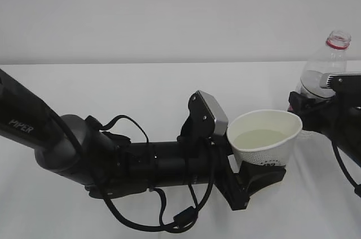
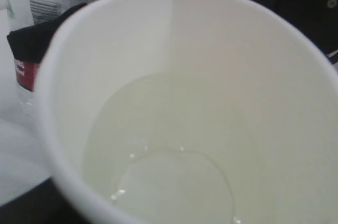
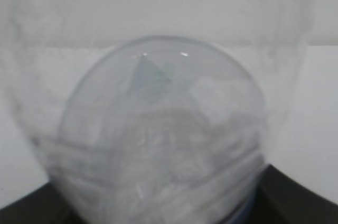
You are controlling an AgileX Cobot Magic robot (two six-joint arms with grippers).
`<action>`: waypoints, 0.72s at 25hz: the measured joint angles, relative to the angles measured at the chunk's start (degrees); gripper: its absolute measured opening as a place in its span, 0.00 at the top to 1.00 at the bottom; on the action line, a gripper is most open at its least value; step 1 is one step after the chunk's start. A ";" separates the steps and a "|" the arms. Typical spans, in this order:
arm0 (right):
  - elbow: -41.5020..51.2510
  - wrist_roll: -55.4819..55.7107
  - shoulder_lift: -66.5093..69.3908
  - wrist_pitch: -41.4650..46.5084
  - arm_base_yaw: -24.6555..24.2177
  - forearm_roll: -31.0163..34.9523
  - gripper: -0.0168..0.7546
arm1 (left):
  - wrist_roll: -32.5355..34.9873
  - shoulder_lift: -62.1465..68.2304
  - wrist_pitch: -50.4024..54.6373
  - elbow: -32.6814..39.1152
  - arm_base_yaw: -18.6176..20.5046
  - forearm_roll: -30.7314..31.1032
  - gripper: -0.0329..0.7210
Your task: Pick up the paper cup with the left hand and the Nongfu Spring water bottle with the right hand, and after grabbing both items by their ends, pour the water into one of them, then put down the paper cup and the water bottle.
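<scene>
The white paper cup (image 1: 265, 144) is held tilted just above the table, with my left gripper (image 1: 256, 176) shut on its lower end. Clear water (image 1: 259, 137) lies in it. In the left wrist view the paper cup (image 2: 174, 76) fills the frame, with water (image 2: 174, 182) pooled at its bottom. The Nongfu Spring water bottle (image 1: 329, 61) stands upright at the right edge, uncapped, its red neck ring on top. My right gripper (image 1: 304, 106) is shut on its lower body. In the right wrist view the bottle (image 3: 158, 129) is a blur hiding the jaws.
A white table (image 1: 141, 87) runs back to a plain white wall. The left arm marked PIPER (image 1: 34, 132) with its cables crosses the lower left. The bottle's red-and-white label (image 2: 24, 71) shows behind the cup's rim.
</scene>
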 joint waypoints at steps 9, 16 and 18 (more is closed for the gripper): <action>0.00 0.00 0.00 0.00 0.00 -0.10 0.37 | 0.00 0.00 0.00 0.00 0.00 0.00 0.25; 0.00 0.00 0.00 0.00 0.00 -0.20 0.35 | 0.00 0.00 0.00 0.00 0.00 0.00 0.25; 0.00 0.00 0.00 0.00 0.00 -0.20 0.34 | 0.00 0.00 0.00 0.00 0.00 0.00 0.25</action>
